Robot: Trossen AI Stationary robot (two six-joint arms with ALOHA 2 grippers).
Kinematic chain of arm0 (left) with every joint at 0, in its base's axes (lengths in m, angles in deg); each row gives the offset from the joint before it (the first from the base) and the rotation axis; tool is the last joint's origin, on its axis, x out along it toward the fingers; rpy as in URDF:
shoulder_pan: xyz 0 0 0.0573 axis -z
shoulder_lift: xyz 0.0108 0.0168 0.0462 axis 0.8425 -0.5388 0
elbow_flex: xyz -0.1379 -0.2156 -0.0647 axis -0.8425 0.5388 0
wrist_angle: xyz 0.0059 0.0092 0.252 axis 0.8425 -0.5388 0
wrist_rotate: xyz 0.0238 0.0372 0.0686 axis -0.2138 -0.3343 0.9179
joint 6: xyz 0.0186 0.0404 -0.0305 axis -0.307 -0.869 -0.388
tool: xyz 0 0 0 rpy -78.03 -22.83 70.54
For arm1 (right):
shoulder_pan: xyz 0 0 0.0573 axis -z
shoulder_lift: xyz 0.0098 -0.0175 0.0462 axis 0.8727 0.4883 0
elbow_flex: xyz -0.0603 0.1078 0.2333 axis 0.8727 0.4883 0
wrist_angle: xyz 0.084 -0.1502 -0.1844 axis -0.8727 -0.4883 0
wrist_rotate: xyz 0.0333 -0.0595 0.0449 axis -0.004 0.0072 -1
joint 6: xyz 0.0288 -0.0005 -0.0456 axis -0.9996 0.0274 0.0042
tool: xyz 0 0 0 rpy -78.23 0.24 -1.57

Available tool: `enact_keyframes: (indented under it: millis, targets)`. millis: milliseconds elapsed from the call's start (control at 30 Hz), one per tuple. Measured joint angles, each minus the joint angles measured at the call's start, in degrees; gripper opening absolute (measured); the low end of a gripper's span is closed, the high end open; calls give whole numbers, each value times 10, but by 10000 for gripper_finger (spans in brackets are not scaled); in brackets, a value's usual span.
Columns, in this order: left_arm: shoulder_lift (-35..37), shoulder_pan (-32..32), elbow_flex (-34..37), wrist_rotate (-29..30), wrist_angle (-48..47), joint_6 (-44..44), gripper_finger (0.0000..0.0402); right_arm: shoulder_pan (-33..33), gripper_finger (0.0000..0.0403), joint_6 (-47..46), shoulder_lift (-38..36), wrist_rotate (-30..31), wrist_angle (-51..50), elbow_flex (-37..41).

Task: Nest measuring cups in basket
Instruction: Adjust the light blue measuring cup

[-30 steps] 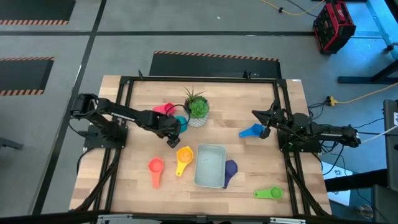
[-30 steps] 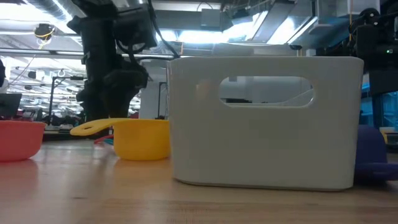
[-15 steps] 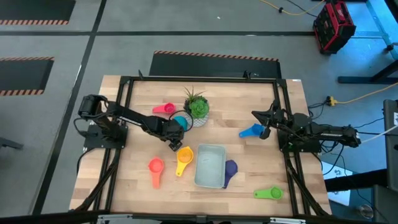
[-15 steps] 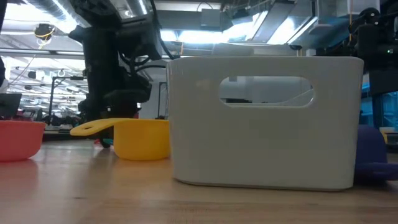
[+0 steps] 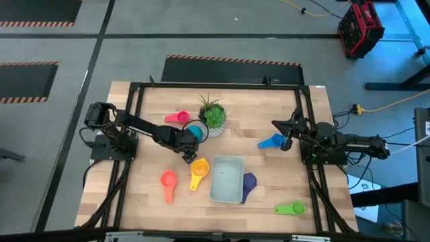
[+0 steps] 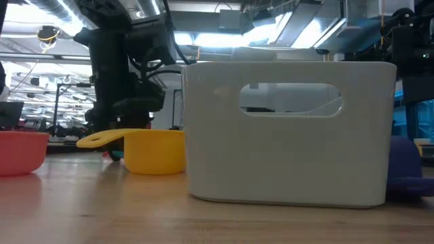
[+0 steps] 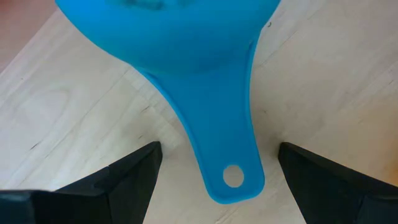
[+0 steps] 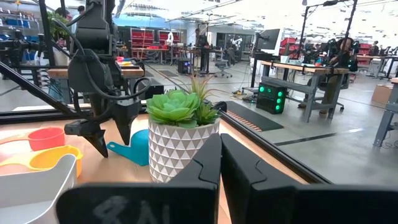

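The teal measuring cup (image 5: pixel 195 131) stands on the table beside the white plant pot (image 5: pixel 213 128), with its flat handle (image 7: pixel 227 155) pointing at my left gripper (image 7: pixel 217 155). That gripper is open and points down, one finger on each side of the handle's free end, touching nothing. It also shows in the high view (image 5: pixel 186 149) and the right wrist view (image 8: pixel 109 138). My right gripper (image 8: pixel 221 155) is shut and waits level at the table's right side (image 5: pixel 285 133). The basket (image 5: pixel 227 179) stands at the near middle.
Loose on the table lie a pink cup (image 5: pixel 178 117), a yellow cup (image 5: pixel 199 170), an orange-red cup (image 5: pixel 168 181), a purple cup (image 5: pixel 248 183) against the basket's right side, a blue cup (image 5: pixel 272 142) and a green cup (image 5: pixel 290 209). A dark frame (image 5: pixel 134 121) borders the table.
My left gripper has come down toward the table at the teal cup's handle, staying open, and has then kept still. No cup has moved.
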Motion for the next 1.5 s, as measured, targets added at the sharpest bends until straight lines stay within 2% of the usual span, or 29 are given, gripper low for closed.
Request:
enact_keyframes:
  millis: [200, 567, 1067, 1500]
  targets:
    - [0, 0, 0, 0, 1, 0, 310, 0, 12, 0, 0, 0, 0, 0]
    - [-1, 0, 1, 3, 3, 2, 232, 0, 12, 0, 0, 0, 0, 0]
    - [-1, 0, 1, 4, 2, 3, 158, 0, 12, 0, 0, 0, 0, 0]
    - [-1, 0, 1, 4, 1, 4, 142, 0, 12, 0, 0, 0, 0, 0]
